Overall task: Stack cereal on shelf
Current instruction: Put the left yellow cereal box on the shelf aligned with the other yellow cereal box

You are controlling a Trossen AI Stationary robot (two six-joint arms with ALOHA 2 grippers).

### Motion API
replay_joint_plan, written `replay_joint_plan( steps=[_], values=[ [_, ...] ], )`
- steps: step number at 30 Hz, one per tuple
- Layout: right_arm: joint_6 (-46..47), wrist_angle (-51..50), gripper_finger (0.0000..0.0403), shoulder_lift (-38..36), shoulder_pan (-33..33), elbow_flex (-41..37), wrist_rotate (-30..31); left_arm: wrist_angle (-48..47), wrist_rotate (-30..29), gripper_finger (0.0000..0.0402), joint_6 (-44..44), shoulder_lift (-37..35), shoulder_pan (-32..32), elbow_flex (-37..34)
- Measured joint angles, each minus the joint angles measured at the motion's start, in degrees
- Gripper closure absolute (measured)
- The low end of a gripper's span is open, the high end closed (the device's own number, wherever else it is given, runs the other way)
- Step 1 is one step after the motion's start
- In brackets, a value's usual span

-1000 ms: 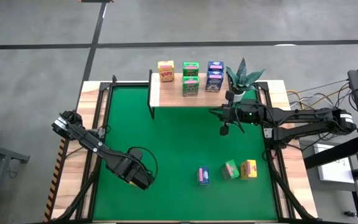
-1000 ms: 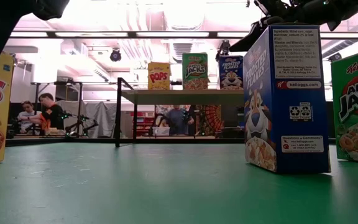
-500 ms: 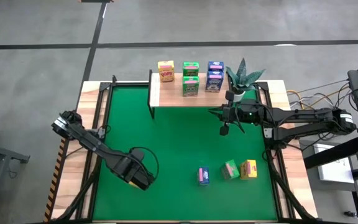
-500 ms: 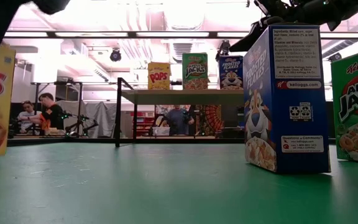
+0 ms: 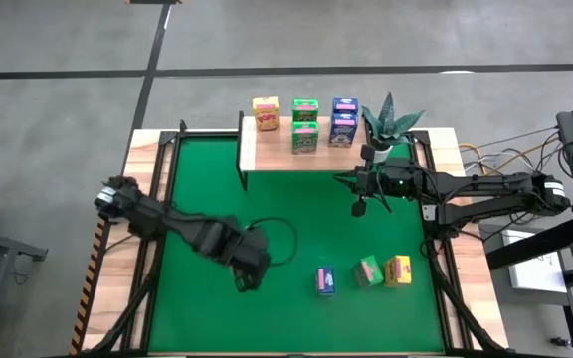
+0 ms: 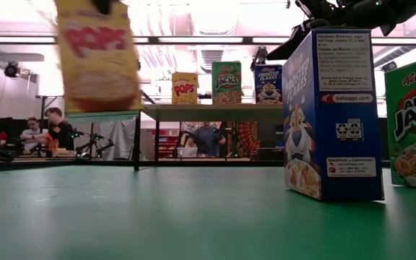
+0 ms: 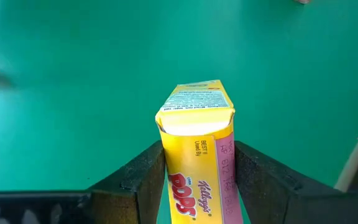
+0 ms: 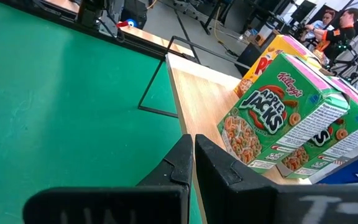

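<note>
My left gripper (image 5: 247, 267) is shut on a yellow Pops cereal box (image 6: 96, 56), which hangs above the green mat left of centre. The shelf (image 5: 277, 157), a pale wood plank on black legs, stands at the far edge. On it are one yellow box (image 5: 266, 113), two green boxes (image 5: 305, 124) and two blue boxes (image 5: 343, 119). A blue box (image 5: 325, 281), a green box (image 5: 368, 270) and a yellow box (image 5: 398, 269) stand on the mat at the near right. My right gripper (image 5: 359, 207) waits shut, just in front of the shelf's right end. My left gripper pinches the yellow box between its two fingers (image 7: 143, 183), one on each broad side; the pink side (image 7: 227, 155) meets the right finger. The fingers come from above, pointing steeply down, at the box's upper part. The box hangs below them, roughly upright and clear of the mat.
A spiky potted plant (image 5: 391, 121) stands at the shelf's right end, close to my right arm. Bare mat lies between the held box and the shelf. People sit and stand in the room beyond the table.
My left gripper has risen and gone toward the table's right, rolling its wrist. The yellow box, which stood on the mat at the near left, has been lifted clear and carried toward the middle. My right arm has kept still.
</note>
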Motion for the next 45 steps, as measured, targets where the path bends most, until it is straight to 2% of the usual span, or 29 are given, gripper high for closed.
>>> replay_joint_plan(
  steps=[6, 10, 13, 20, 29, 34, 38, 45],
  values=[
    [0.0, 0.0, 0.0394, 0.0, 0.0, 0.0, 0.0, -7.4, -7.0, 0.0238, 28.2, 4.5, 8.1, 8.5],
    [0.0, 0.0, 0.0394, 0.0, 0.0, 0.0, 0.0, -11.0, -9.1, 0.0238, 41.2, 6.1, 13.2, 14.8],
    [0.5, 0.0, 0.0394, 0.0, 0.0, 0.0, 0.0, -11.4, -9.2, 0.0238, 49.6, 6.1, 16.7, 18.9],
    [2.0, 0.0, 0.0394, 0.0, 0.0, 0.0, 0.0, -11.7, -9.3, 0.0238, 62.3, 5.9, 25.2, 26.3],
    [4.2, -1.6, 0.0394, 0.0, 0.0, 0.0, 0.0, -10.2, -9.1, 0.0238, 70.5, 5.9, 36.4, 28.1],
    [4.9, -1.8, 0.0394, 0.0, 0.0, -0.5, 0.0, -7.6, -3.6, 0.0238, 74.2, 6.0, 42.5, 28.1],
    [5.5, -1.8, 0.0394, 0.0, 0.0, -0.8, 0.0, -5.9, -1.5, 0.0238, 75.4, 6.0, 46.3, 28.1],
    [6.0, -2.3, 0.0394, 0.0, 0.0, -0.8, 0.0, -4.1, 3.2, 0.0238, 75.6, 6.0, 49.2, 27.8]
  ],
)
